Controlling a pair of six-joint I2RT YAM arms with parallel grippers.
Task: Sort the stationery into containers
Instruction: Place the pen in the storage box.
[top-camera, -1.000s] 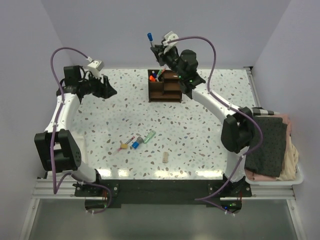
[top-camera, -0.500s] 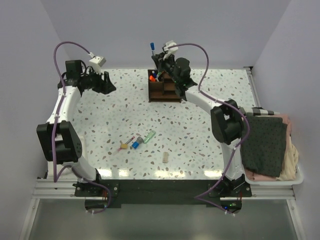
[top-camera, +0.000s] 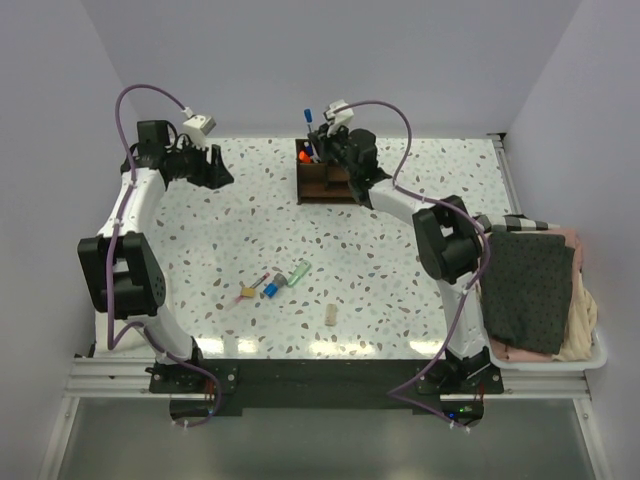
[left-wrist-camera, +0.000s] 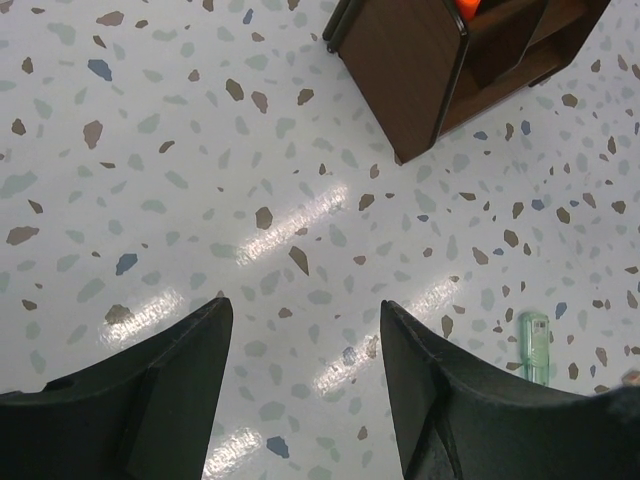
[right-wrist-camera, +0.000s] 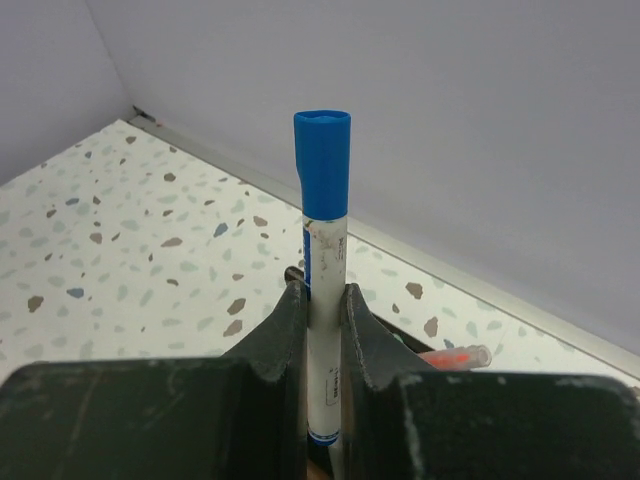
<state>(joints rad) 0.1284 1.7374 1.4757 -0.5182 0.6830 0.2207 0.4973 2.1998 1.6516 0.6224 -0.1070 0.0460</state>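
My right pincer (right-wrist-camera: 322, 300), clamped on the upright blue-capped marker (right-wrist-camera: 322, 200) above the organizer (top-camera: 318, 188), should, I judge, descend vertically into one compartment before releasing; left pincer (left-wrist-camera: 302, 330) gapes empty.

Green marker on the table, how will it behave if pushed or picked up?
The green plastic marker lies flat and looks round-barrelled, so a sideways push would probably roll it. Small and slim, it is likely stiff and light. The glossy speckled tabletop suggests easy sliding.

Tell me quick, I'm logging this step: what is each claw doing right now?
Left claw: open, holding nothing.
Right claw: shut on the blue-capped marker, held upright.
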